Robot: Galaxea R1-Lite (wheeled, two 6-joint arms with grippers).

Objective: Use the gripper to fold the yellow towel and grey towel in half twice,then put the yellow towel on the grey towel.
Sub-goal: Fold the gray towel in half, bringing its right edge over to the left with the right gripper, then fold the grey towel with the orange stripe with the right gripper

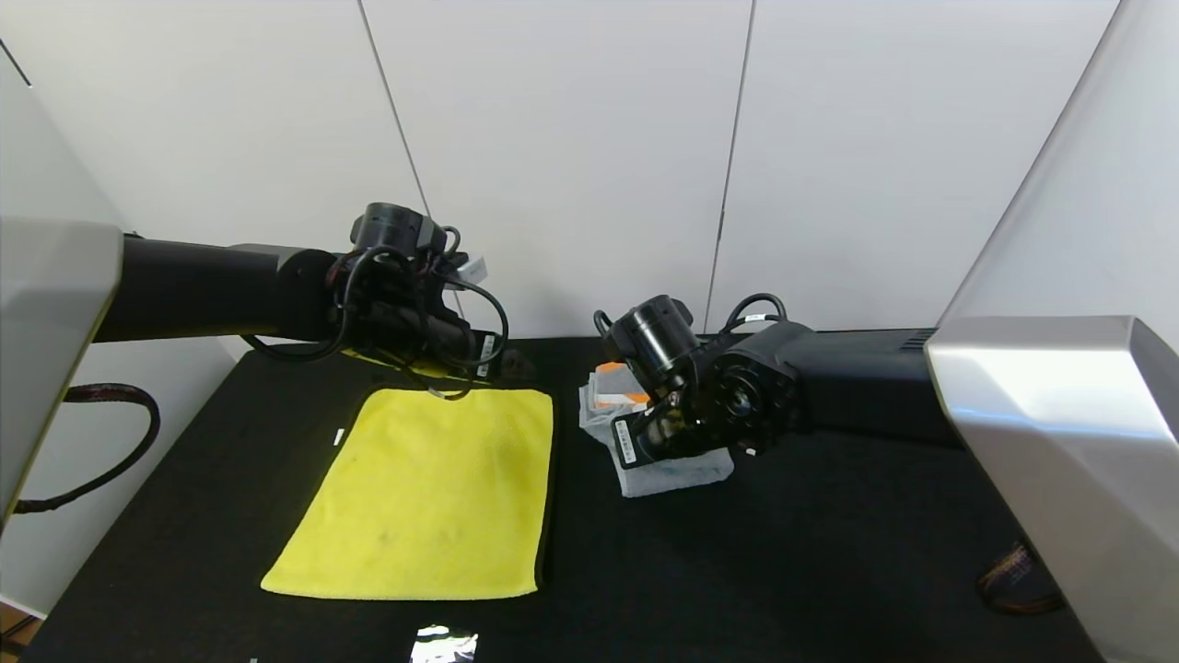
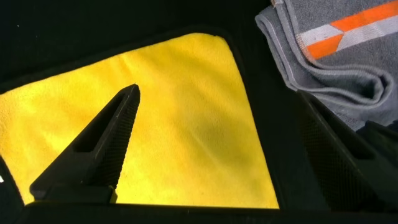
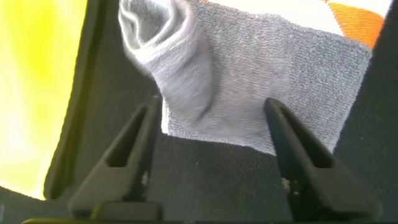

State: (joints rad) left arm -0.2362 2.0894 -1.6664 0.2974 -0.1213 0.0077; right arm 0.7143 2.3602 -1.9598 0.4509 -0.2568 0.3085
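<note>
Both towels are soft and limp. Your right gripper [image 3: 211, 134] stands spread over the folded grey towel [image 3: 261, 87]; the left gripper [image 2: 217, 149], spread too, probably wants the yellow towel [image 1: 433, 488] by its far edge.

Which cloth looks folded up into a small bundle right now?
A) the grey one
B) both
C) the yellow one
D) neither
A: the grey towel sits bunched in layers under the right arm, while the yellow towel lies spread flat on the table.

In the head view the right arm covers much of the grey towel [image 1: 677, 474], and the left arm leaves the yellow towel's [image 1: 433, 488] far edge in view. Both wrist views cut the towels off at their borders.
</note>
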